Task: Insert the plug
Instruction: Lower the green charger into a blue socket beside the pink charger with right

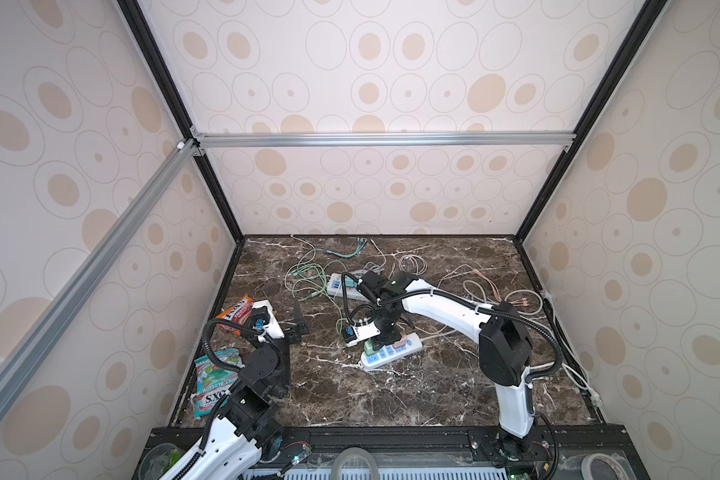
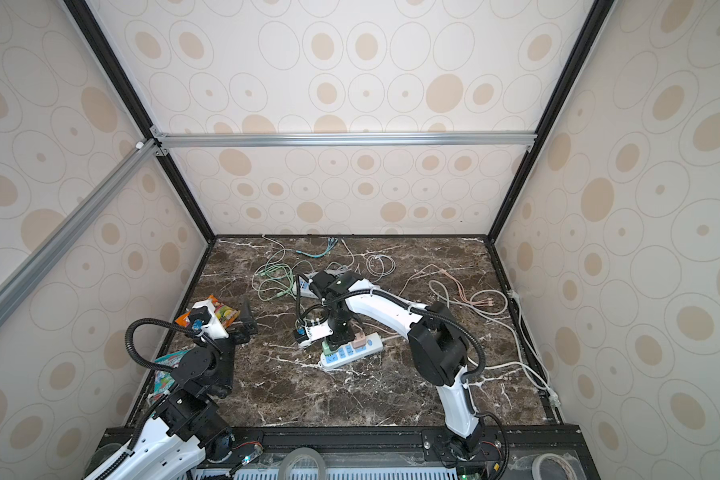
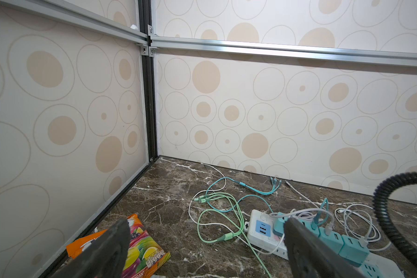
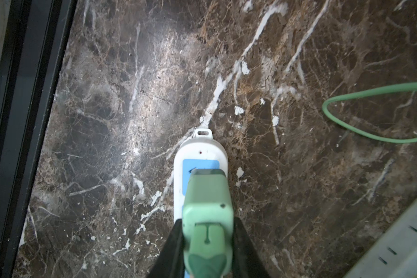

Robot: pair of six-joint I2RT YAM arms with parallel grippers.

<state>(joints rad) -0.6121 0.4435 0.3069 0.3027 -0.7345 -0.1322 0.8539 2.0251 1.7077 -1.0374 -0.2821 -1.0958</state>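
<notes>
A pale green plug point(image 4: 207, 211) stands upright over the near end of a white power strip with blue sockets point(image 4: 200, 149), with my right gripper point(image 4: 207, 231) shut on its sides. The plug's lower end sits at a blue socket face and its prongs are hidden. In both top views the strip point(image 1: 395, 351) point(image 2: 356, 349) lies mid-table under the right gripper point(image 1: 381, 338) point(image 2: 337, 334), and the plug point(image 1: 371, 345) shows there. My left gripper point(image 1: 298, 318) point(image 3: 206, 223) hangs open and empty at the left, well apart from the strip.
A second white strip point(image 3: 260, 228) point(image 1: 341, 286) with teal chargers lies further back among loose green, blue, white and pink cables point(image 1: 308, 278). Two snack bags point(image 1: 235, 311) point(image 1: 215, 382) lie by the left wall. A white cord point(image 1: 574, 374) runs along the right edge.
</notes>
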